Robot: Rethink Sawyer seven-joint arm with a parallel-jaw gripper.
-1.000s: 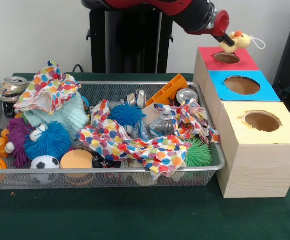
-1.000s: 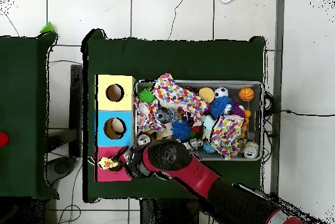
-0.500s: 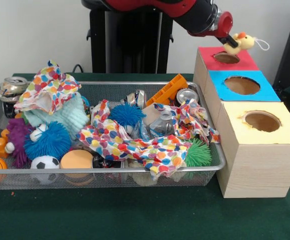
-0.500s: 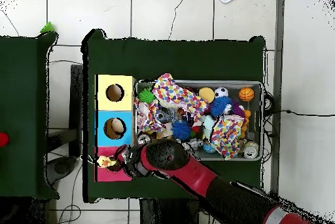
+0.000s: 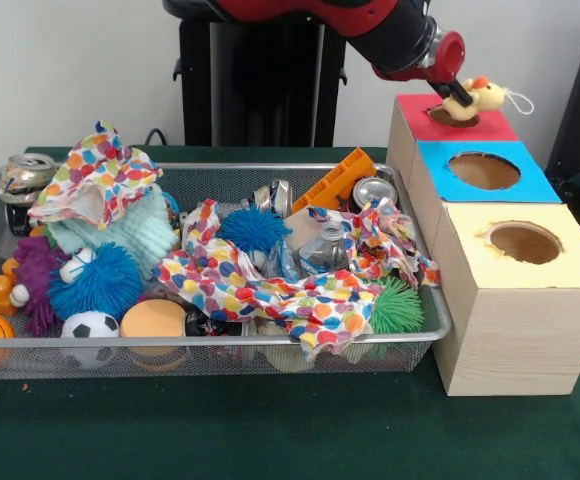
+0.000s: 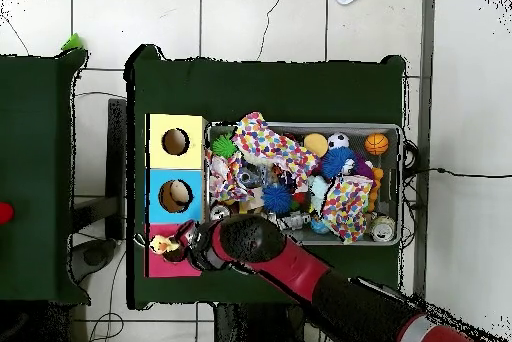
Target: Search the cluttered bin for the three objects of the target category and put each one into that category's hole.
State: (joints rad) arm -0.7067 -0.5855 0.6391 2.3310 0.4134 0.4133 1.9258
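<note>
- The pincer (image 5: 453, 95), at the upper right of the front view, is pinching a small yellow plush duck (image 5: 478, 96) by its lower body; the duck's white loop trails off to the right.
- Over the last second the duck has come down — it was held a little above the red box (image 5: 410, 125), and now it sits right at the mouth of the red hole (image 5: 448, 114), partly covering it. Whether it touches the rim I cannot tell.
- In the overhead view the same thing reads at the lower left: the duck lies over the red box top, with the arm (image 6: 300, 278) reaching in from the lower right.
- My reading is that this is the drop stage for one target object; the duck looks lined up with its hole, and letting go is what is left of this placement.
- Next along, toward lower right in the front view, stand the blue box (image 5: 485, 172) and the yellow box (image 5: 520, 245), each with an open round hole.
- Left of the boxes, the wire bin (image 5: 210, 345) on the green surface (image 5: 270, 430) looks untouched — spiky balls, a soccer ball (image 5: 90, 326), cans and spotted cloth (image 5: 260, 285) lie as they did a second ago. Any further targets would have to be dug out from under that cloth.
</note>
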